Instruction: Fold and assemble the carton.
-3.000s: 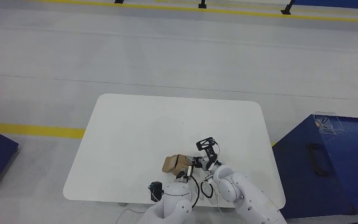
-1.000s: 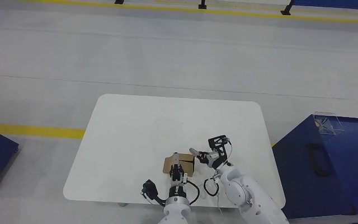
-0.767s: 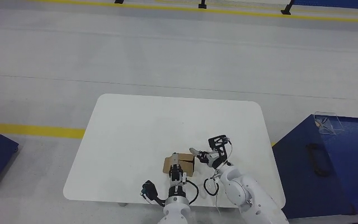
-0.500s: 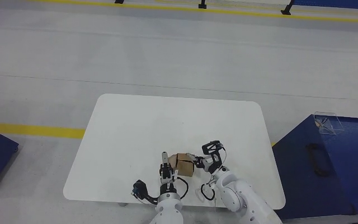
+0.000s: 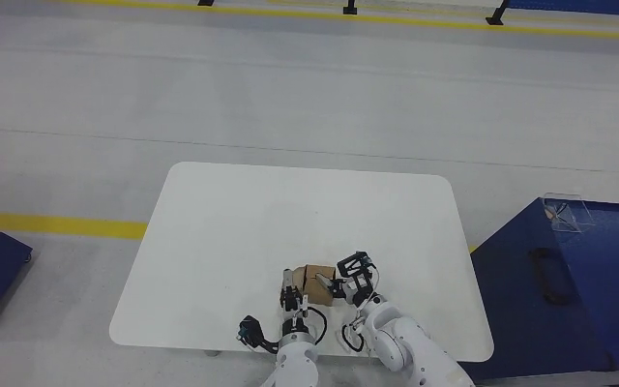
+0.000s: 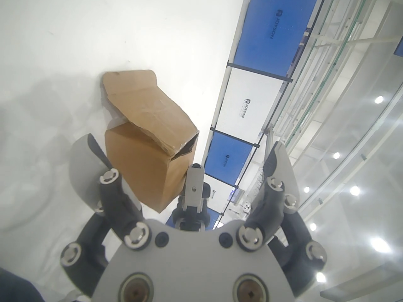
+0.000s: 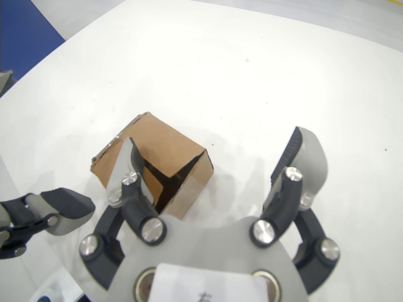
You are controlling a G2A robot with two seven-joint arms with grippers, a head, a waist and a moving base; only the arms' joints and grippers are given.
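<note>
Flanking carton [image 5: 316, 282] on table [image 5: 242, 223], left fingers [image 6: 279, 171], right fingers [image 7: 310, 155], both spread, empty.

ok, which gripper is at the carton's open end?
The right gripper: the carton's gaping flaps face it, one finger close to them. The left gripper sits at a closed side wall. Both are open.

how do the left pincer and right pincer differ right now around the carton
The left pincer points roughly level along the table, and so does the right pincer. The left pincer faces a mostly closed side of the carton; the right pincer faces its end with flaps ajar, one finger overlapping it. Both are open, on opposite sides of the carton, neither clamping it.
</note>
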